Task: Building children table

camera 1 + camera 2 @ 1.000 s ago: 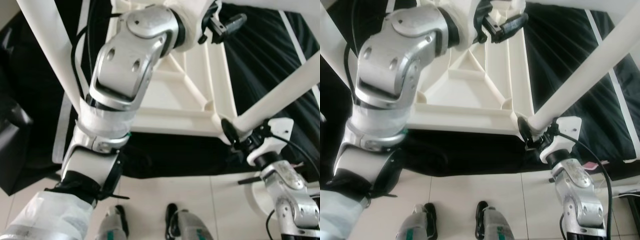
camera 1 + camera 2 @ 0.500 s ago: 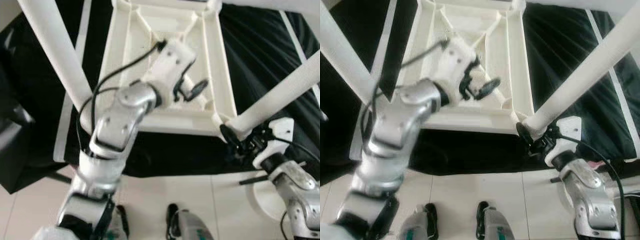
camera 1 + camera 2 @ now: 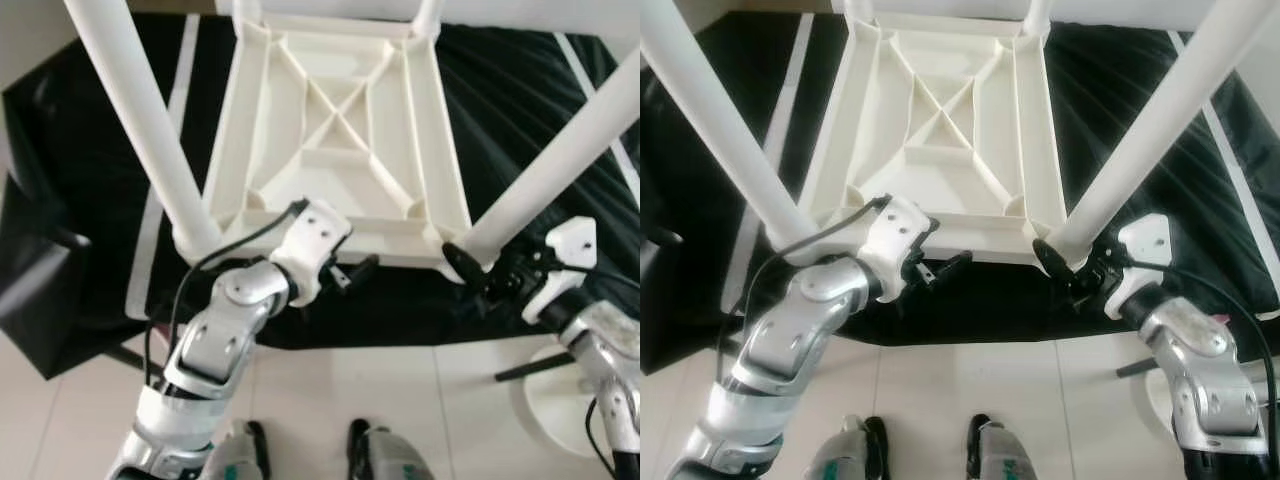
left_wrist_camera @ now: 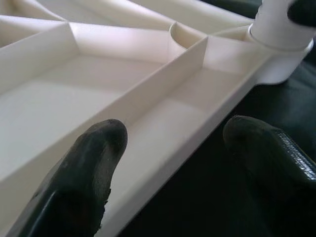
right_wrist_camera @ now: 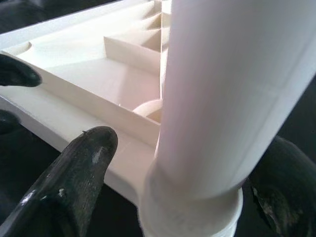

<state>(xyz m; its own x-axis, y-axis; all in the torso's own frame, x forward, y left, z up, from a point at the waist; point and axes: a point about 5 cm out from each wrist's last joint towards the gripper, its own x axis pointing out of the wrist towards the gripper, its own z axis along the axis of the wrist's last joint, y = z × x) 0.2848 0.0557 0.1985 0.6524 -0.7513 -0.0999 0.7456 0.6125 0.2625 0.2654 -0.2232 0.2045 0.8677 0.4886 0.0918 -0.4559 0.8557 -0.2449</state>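
**Q:** Where was the table when you looked down?

**A:** You had the white table (image 3: pixel 340 140) upside down on a black cloth (image 3: pixel 520 90), ribbed underside facing up, near edge just past the robot's feet (image 3: pixel 985 462). Legs stood up from its corners; the near left leg (image 3: pixel 140 130) and the near right leg (image 3: pixel 560 160) rose out toward the camera.

**Q:** Right gripper?

**A:** Your right gripper (image 5: pixel 177 187) sat at the near right corner, at the base of that leg. The wrist view showed one black finger (image 5: pixel 79 173) on one side of the leg and the other finger on the far side, the leg between them. Fingers spread around the leg; whether they pressed on it you could not tell.

**Q:** Left gripper?

**A:** Your left gripper (image 4: pixel 173 163) hung at the table's near edge, between the two near legs. Fingers spread apart, one over the rim, the other over the cloth, pinching nothing.

**Q:** Floor?

**A:** Pale tiles (image 3: pixel 400 380).
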